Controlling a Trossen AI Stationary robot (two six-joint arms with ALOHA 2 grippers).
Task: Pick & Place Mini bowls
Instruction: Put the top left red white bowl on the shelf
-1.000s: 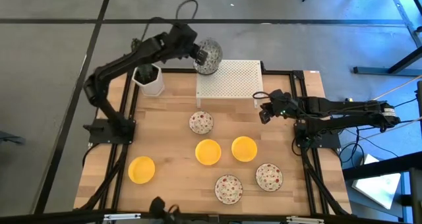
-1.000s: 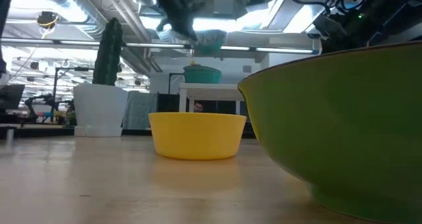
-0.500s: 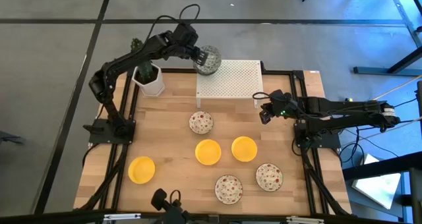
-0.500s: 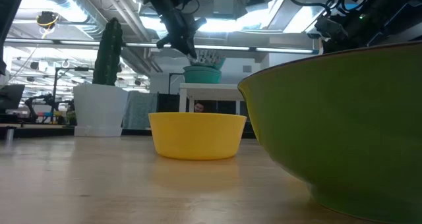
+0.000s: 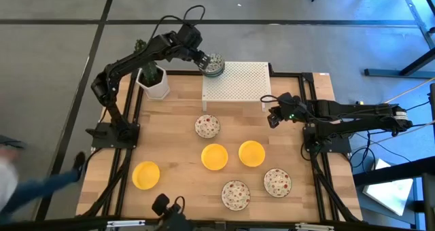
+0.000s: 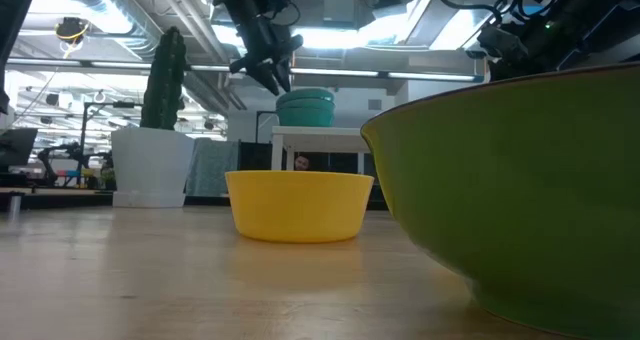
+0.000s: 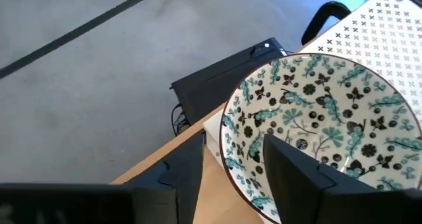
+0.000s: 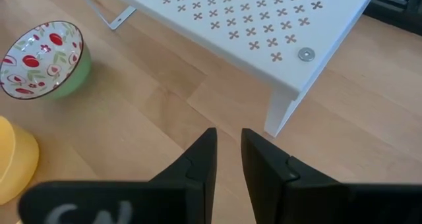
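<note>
A white bowl with teal speckles (image 7: pixel 323 112) sits level on top of another teal bowl (image 6: pixel 305 113) at the far left corner of the white perforated rack (image 5: pixel 238 85). My left gripper (image 5: pixel 204 60) is open astride the top bowl's rim, one finger inside and one outside. Three red floral bowls (image 5: pixel 207 126) (image 5: pixel 236 194) (image 5: pixel 277 182) and three yellow bowls (image 5: pixel 215 156) (image 5: pixel 251 153) (image 5: pixel 145 174) rest on the wooden table. My right gripper (image 5: pixel 272 117) is part open and empty by the rack's near right corner. My left gripper comes at the top bowl from the table's left, slanting down. One finger (image 7: pixel 290 171) stands inside the bowl against the near wall (image 7: pixel 250 151); whether it touches I cannot tell. The outer finger (image 7: pixel 184 171) stands apart from the rim, with table showing between.
A white pot with a green cactus (image 5: pixel 155 81) stands just left of the rack, under my left arm. In the low view a yellow bowl (image 6: pixel 298 205) and a large green-sided bowl (image 6: pixel 520 200) fill the foreground. A person's leg and shoe (image 5: pixel 75 164) show at the table's near left.
My left gripper has gone down toward the rack's far left corner with the teal-speckled bowl. The bowl, tilted and lifted clear a second ago, now sits level on the teal bowl on the rack.
</note>
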